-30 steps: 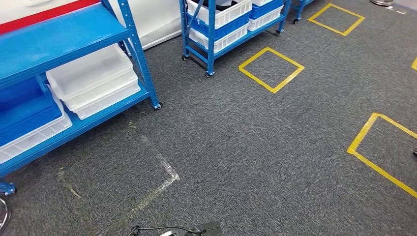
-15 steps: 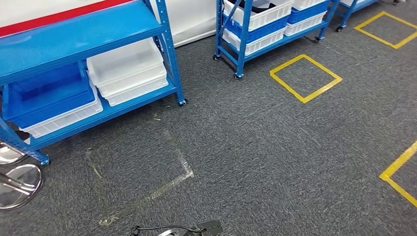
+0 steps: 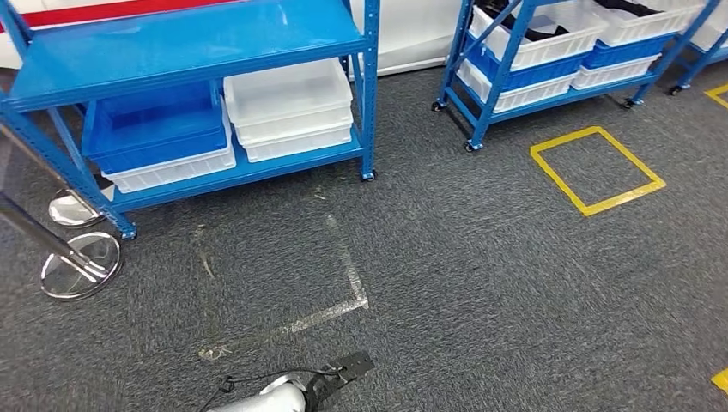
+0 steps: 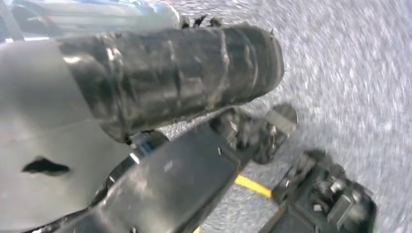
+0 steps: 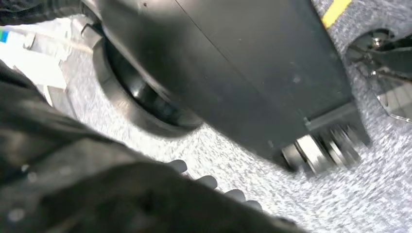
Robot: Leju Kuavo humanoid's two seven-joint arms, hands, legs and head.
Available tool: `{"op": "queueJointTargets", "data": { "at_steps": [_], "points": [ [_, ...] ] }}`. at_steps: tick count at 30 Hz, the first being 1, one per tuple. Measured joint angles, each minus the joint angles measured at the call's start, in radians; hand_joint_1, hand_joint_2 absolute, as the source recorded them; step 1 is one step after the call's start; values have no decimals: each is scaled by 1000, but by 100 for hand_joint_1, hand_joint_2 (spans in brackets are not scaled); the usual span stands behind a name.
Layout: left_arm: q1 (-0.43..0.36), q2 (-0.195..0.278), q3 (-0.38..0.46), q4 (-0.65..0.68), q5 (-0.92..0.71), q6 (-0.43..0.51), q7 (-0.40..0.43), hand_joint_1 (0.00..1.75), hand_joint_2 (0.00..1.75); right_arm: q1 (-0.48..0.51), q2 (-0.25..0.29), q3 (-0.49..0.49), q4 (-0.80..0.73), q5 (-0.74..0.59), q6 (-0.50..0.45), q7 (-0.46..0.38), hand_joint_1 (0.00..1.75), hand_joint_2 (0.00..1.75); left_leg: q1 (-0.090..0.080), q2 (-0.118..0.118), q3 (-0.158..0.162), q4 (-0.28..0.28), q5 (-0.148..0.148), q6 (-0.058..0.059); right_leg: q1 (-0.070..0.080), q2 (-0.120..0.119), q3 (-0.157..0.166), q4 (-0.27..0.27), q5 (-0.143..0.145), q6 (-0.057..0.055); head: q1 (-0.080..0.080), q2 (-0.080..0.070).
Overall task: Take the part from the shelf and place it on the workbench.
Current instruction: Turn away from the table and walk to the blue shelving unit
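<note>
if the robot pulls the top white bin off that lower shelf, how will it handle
The white bin looks like thin plastic, so probably light and fairly rigid. It sits nested on other bins, so it may drag them. Its smooth walls could be slippery.

Blue shelf [image 3: 185,39] with stacked white and blue bins [image 3: 288,107] underneath.

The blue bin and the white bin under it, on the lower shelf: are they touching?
Touching. In the head view the blue bin sits nested directly in the white bin, with no gap.
</note>
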Motion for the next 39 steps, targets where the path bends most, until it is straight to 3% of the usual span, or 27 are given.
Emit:
{"op": "queueJointTargets", "data": {
  "at_steps": [1, 2, 3, 5, 6, 8, 9, 11, 12, 14, 16, 18, 19, 21, 22, 24, 25, 27, 29, 31, 33, 35, 37, 39],
  "points": [
    [-6, 8, 5, 0, 4, -5, 4, 0, 0, 1, 0, 2, 0, 4, 4, -2, 0, 0, 0, -14, 0, 1, 0, 0, 0, 3, -25, 41, -8, 0, 0, 0],
    [-11, 18, 10, 0, 6, -11, 8, 0, 0, 3, 0, 6, 1, 8, 8, -2, 0, 0, 0, -27, 0, 2, 0, 0, -1, 4, -37, 53, 2, 0, 0, 0],
    [-16, 29, 15, 0, 6, -17, 12, 0, 0, 3, 0, 11, 1, 12, 11, -2, 0, 0, 1, -41, 1, 4, -1, 0, -2, 5, -32, 27, 30, 0, 0, 0],
    [-26, 47, 23, 1, 6, -28, 18, 0, 0, 1, 0, 20, 1, 21, 12, 0, 0, 0, 4, -70, 1, 12, -4, -6, -8, 30, 19, -105, 110, -1, 0, 0],
    [-32, 54, 24, 1, 5, -33, 21, 0, 0, 0, 0, 24, 1, 24, 13, 1, 0, 0, 4, -83, -2, 18, -7, -11, -11, 56, 43, -167, 136, -1, 0, 0],
    [-40, 65, 25, 1, 4, -39, 25, 0, 0, 0, 2, 29, 1, 26, 13, 1, 0, 0, 7, -103, -11, 23, -7, -24, -13, 91, 65, -217, 145, -2, 1, 0],
    [-42, 71, 25, 2, 4, -42, 27, 0, 0, 0, 2, 30, 1, 27, 15, 1, 0, 0, 8, -112, -15, 23, -6, -31, -11, 96, 66, -219, 144, -4, 2, 0],
    [-41, 83, 25, 2, 5, -43, 31, 0, 0, 0, 2, 30, 1, 28, 21, 0, 0, 0, 12, -128, -19, 16, 0, -43, -7, 80, 66, -219, 148, -13, 1, 0],
    [-40, 88, 25, 2, 6, -42, 32, 0, 0, 0, 2, 30, 1, 29, 24, 0, 0, 0, 12, -120, -22, 18, 0, -47, -8, 71, 67, -222, 150, -19, 1, 0],
    [-44, 97, 25, 4, 7, -38, 33, 0, 0, -2, 3, 31, 1, 24, 23, -1, 0, 0, 9, -65, -46, 63, -27, -54, -9, 48, 70, -228, 154, -30, -6, 0],
    [-53, 97, 25, 5, 0, -32, 37, 0, 0, -3, 3, 31, 1, 8, 21, 2, 0, 0, 7, -4, -103, 174, -82, -59, -5, 20, 73, -231, 153, -37, -15, 0],
    [-63, 87, 25, 6, -14, -20, 45, 0, 0, -3, 1, 31, 1, -13, 27, 13, 0, 0, 9, 10, -152, 269, -112, -60, 0, -12, 73, -231, 150, -41, -15, 0],
    [-66, 80, 25, 6, -20, -12, 49, 0, 0, -4, 0, 31, 1, -20, 31, 20, 0, 0, 9, 12, -153, 273, -103, -58, 2, -27, 74, -231, 148, -42, -15, 0],
    [-69, 68, 25, 8, -25, -1, 57, 0, 0, -6, 0, 31, 1, -26, 38, 30, 0, 0, 8, 22, -104, 185, -48, -51, 4, -54, 79, -231, 144, -41, -15, 0],
    [-70, 63, 25, 9, -25, 1, 59, 0, 0, -6, 0, 31, 1, -26, 40, 33, 0, 0, 4, 42, -67, 120, -26, -45, 5, -64, 82, -231, 141, -40, -15, 0],
    [-71, 56, 25, 10, -25, 2, 62, 0, 0, -8, 0, 31, 1, -23, 43, 36, 0, 0, -6, 73, -19, 34, -6, -34, 8, -80, 87, -232, 136, -33, -15, 0],
    [-72, 53, 25, 11, -24, 1, 62, 0, 0, -10, 0, 33, 1, -20, 43, 36, 0, 0, -10, 79, -13, 22, -10, -30, 9, -86, 89, -233, 134, -28, -15, 0],
    [-69, 52, 25, 16, -22, 0, 61, 0, 0, -14, 0, 41, 1, -15, 43, 36, 0, 0, -11, 63, -11, 18, -8, -24, 9, -95, 94, -236, 132, -18, -15, 0],
    [-63, 53, 25, 21, -14, 0, 59, 0, 0, -20, 0, 51, 1, -12, 35, 35, 0, 0, -5, 51, -2, 5, -3, -14, 6, -68, 87, -211, 114, -8, -13, 0],
    [-56, 54, 25, 24, 0, 2, 54, 0, 0, -22, 0, 56, 0, -6, 27, 35, 0, 0, 0, 42, 5, -4, -1, -4, 2, -19, 38, -112, 62, 0, -10, 0],
    [-44, 57, 25, 26, 15, 6, 42, 0, 0, -20, -2, 64, 1, 4, 26, 37, 0, 0, 0, 31, 6, -3, -3, 2, 0, -1, -30, 11, 18, 4, -8, 0],
    [-29, 62, 25, 28, 23, 11, 33, 0, 0, -18, -3, 75, 1, 10, 25, 37, 0, 0, 0, 19, 7, 0, -7, 1, -1, 1, -51, 28, 41, 6, -7, 0],
    [-20, 66, 25, 30, 26, 12, 31, 0, 0, -19, -4, 83, 1, 12, 25, 37, 0, 0, 1, 9, 8, 5, -11, -3, -3, 1, -20, -58, 104, 5, -7, 0],
    [-17, 69, 25, 32, 26, 12, 30, 0, 0, -20, -4, 90, 1, 12, 25, 36, 0, 0, 0, 2, 6, 16, -18, -9, -3, 5, 26, -166, 147, 2, -7, 0]
  ]
}}
